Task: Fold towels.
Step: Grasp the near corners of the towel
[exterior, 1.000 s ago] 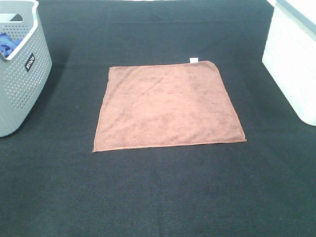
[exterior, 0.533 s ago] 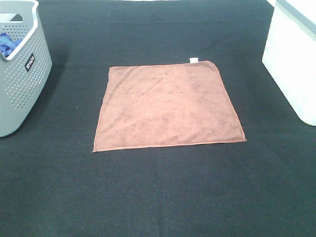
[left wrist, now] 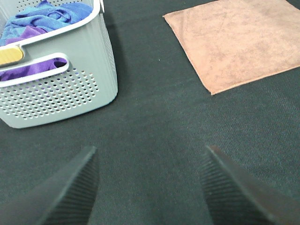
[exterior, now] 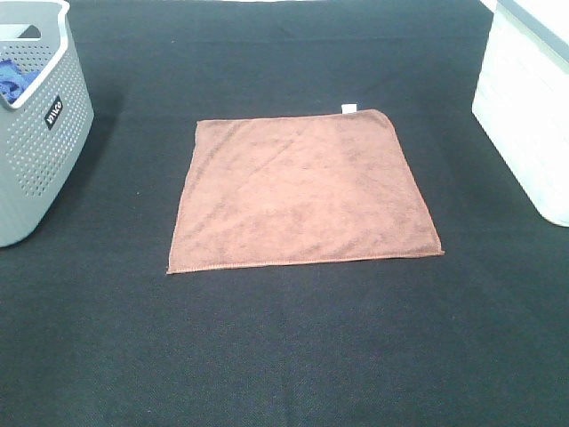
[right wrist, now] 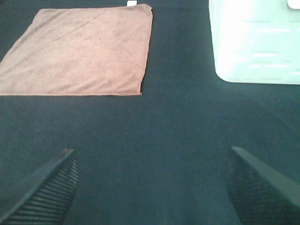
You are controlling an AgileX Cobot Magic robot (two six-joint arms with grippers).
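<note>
We take the grey basket point(exterior: 40, 169) as our marker. It stands on the black table cover point(exterior: 284, 356) at the left edge of the high view, with perforated walls, a white rim and a small dark label on its side. Inside it we see bunched blue and purple cloths point(left wrist: 47, 16), and a yellowish piece sits at the rim by the handle slot.

The towel point(exterior: 305, 191) lies flat and fully spread on the cover, to the right of the basket and well apart from it, with a strip of bare cover between them. It is reddish-brown and roughly square, and a stitched hem shows along its near edge. Its small white tag point(exterior: 348, 108) sticks out from the far edge, close to the corner farthest from the basket. A faint diagonal crease runs across the towel.

Past the towel, on the side away from the basket, stands a white bin point(exterior: 524, 116), also clear of the towel.

The left gripper point(left wrist: 150, 149) hangs over bare cover near the basket's perforated wall, its two ribbed dark fingers point(left wrist: 75, 183) spread apart and gripping no object. The right gripper point(right wrist: 152, 150) is far from the basket, over bare cover between the towel's hem and the white bin, its fingers point(right wrist: 47, 187) spread wide and touching neither.
</note>
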